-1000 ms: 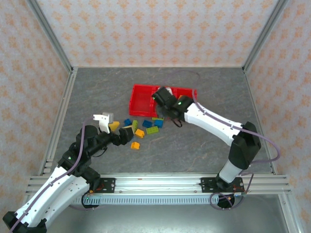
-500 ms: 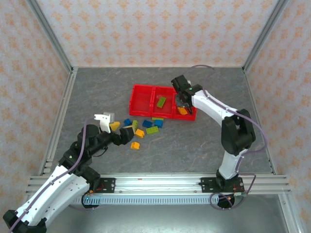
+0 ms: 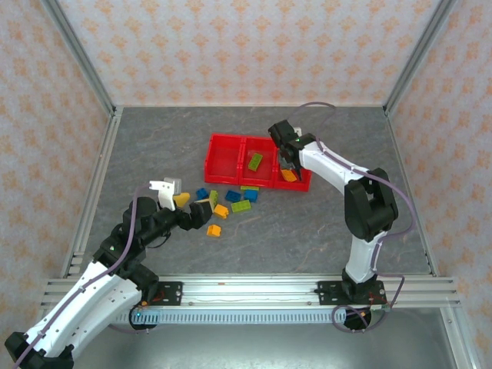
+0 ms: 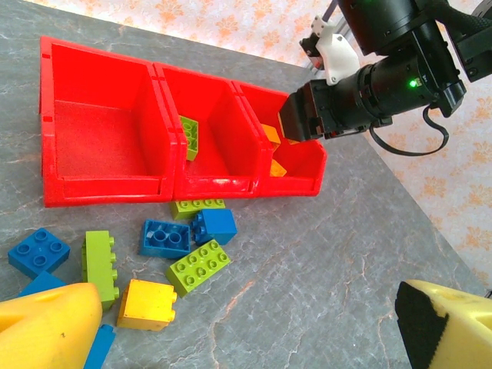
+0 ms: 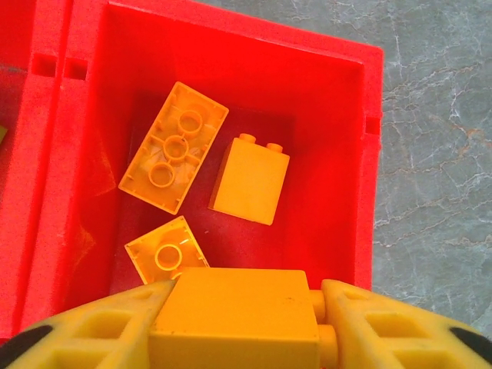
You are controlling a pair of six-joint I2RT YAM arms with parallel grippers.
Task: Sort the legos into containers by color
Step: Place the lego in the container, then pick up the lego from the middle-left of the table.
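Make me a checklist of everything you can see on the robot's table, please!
Surface: grey stone-look table, no spills seen.
Job's things: red tray; left bin empty, green brick in middle bin, three orange bricks in right bin; loose legos, blue, green and orange, on the table in front of it.
Clutter: nothing seen.
Grippers: left gripper open above the loose legos; right gripper over the right bin, orange brick between its fingers.
Cables: purple cable looped along the right arm.
Surroundings: patterned walls, metal frame.
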